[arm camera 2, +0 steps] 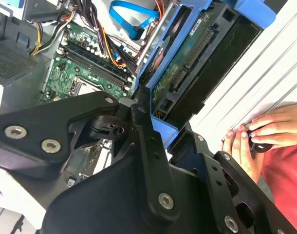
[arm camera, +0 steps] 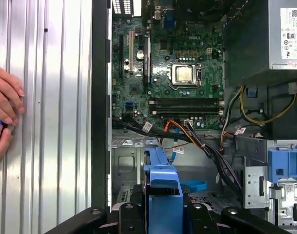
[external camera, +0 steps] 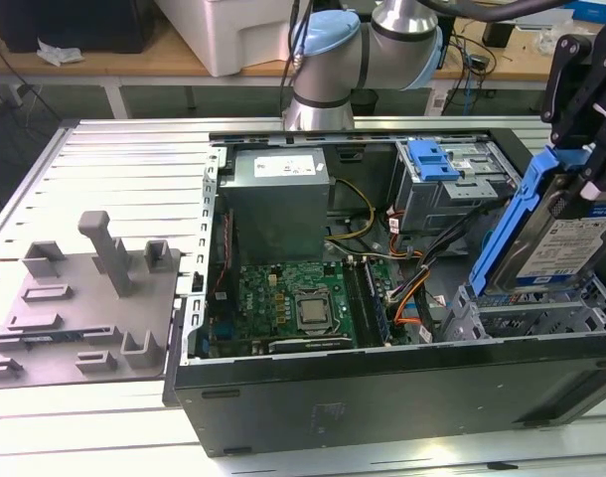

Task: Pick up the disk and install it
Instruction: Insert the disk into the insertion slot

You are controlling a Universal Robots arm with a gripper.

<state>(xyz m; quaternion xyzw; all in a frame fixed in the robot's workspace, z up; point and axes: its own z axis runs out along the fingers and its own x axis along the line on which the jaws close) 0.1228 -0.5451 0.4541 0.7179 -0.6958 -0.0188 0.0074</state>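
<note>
You are holding the disk (external camera: 571,243) in the gripper (external camera: 584,161), whose jaws are standing closed on the upper end of its blue bracket (external camera: 522,214). In the first wrist view the two black fingers (arm camera: 131,214) are flanking that bracket on either side with no gap showing. The disk is hanging directly below the jaws, so nothing is separating the two. The relation that is mattering now is the one between the disk's lower end and the drive bay (external camera: 541,318) at the exterior view's right end of the computer case (external camera: 382,388). In the exterior view the disk is standing on edge. Its long axis is running steeply downward from the gripper and leaning, so that the lower end is lying toward the exterior view's left of the upper end. That lower end is sitting at the bay's rim, close to the grey metal; whether it is touching cannot be told from these views. The labelled face is facing the exterior camera, while the green circuit-board side (arm camera 2: 187,58) is facing the second wrist view. In my judgement the disk is being presented to the bay at a slant and is not seated. You are also working with a person's hands (arm camera: 5,112) resting on the ribbed table (external camera: 114,159) beside the case wall, apart from the arm.
</note>
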